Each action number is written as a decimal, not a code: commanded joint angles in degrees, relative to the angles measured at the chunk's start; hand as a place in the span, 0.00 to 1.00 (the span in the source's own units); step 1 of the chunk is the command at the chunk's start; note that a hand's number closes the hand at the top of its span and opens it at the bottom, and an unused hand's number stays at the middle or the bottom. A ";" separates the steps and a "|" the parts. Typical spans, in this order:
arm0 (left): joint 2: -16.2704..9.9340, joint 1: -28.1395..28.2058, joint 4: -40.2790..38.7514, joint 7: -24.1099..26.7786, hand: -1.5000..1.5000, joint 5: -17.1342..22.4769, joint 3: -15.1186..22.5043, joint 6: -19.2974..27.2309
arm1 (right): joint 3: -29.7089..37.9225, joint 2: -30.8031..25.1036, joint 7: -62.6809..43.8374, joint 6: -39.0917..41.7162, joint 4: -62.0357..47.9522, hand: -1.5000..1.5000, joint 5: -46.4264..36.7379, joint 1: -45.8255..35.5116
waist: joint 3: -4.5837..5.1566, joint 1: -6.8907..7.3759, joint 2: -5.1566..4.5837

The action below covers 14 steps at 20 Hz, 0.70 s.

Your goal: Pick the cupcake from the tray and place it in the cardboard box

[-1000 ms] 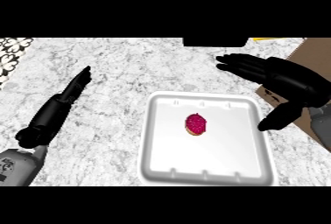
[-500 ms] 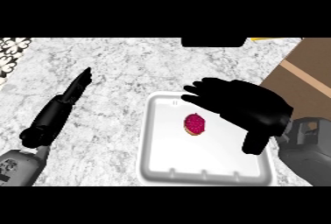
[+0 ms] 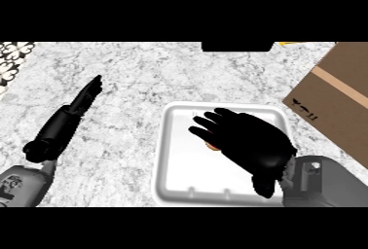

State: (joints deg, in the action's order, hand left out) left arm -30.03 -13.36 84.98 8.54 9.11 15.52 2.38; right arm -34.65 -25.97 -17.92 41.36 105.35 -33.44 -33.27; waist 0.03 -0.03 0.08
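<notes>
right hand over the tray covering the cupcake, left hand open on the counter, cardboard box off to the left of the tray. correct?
One thing is off: the cardboard box sits to the right of the tray, not the left, as the head view shows. The rest holds: the right hand is over the tray, hiding nearly all of the cupcake, and the left hand lies open on the counter.

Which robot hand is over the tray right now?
The right robot hand, spread above the white tray and hiding most of the cupcake. The left robot hand lies straight on the marble counter, off the tray.
</notes>
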 commanded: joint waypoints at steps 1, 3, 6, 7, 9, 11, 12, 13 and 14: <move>1.40 -1.70 4.45 -6.28 0.50 -0.69 -1.28 -0.15 | -2.40 3.67 -1.30 -1.09 -1.38 0.00 -5.44 3.40 | -0.04 0.20 -0.02; 1.61 0.41 5.36 -5.66 0.50 -1.44 -1.12 -0.81 | -4.54 1.81 3.33 -5.39 -4.86 0.00 -11.25 4.21 | -0.06 0.45 -0.08; 2.74 1.24 6.03 -5.45 0.50 -2.83 -2.70 -1.71 | -2.10 5.70 2.57 -4.04 -6.51 0.00 -13.46 1.58 | -0.03 0.40 -0.06; 4.13 -0.79 0.86 -2.81 0.50 -4.66 -3.38 -2.20 | -1.06 6.34 2.13 -3.44 -5.20 0.00 -13.75 3.02 | -0.02 0.08 -0.09; 4.22 4.81 1.22 2.74 0.50 -5.49 -3.14 -2.94 | -0.64 5.64 4.88 -4.54 -7.91 0.00 -15.25 2.68 | -0.02 0.34 -0.10; 3.40 0.20 3.22 -4.46 0.50 -4.19 -5.97 -5.51 | 1.09 7.82 3.16 -1.31 -5.40 0.00 -15.90 2.81 | -0.02 0.12 -0.04; 3.49 -0.93 -0.91 -1.60 0.50 -4.17 -6.82 -5.96 | -4.11 5.95 4.97 -7.02 -5.86 0.00 -19.92 7.82 | -0.03 -0.06 -0.10; 4.05 2.24 6.90 -5.72 0.50 -5.50 -5.96 -3.79 | -1.04 9.58 5.42 -4.59 -11.34 0.00 -19.33 2.20 | -0.03 0.47 -0.05; 5.63 0.80 3.17 -4.54 0.50 -6.21 -5.96 -4.98 | -0.15 9.42 5.99 -2.03 -9.35 0.00 -19.69 1.68 | -0.02 0.22 -0.07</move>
State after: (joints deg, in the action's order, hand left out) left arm -25.96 -12.49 87.94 5.13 4.32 10.60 -1.46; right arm -35.84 -18.48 -13.69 37.64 97.70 -50.23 -30.19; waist 0.00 0.19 0.01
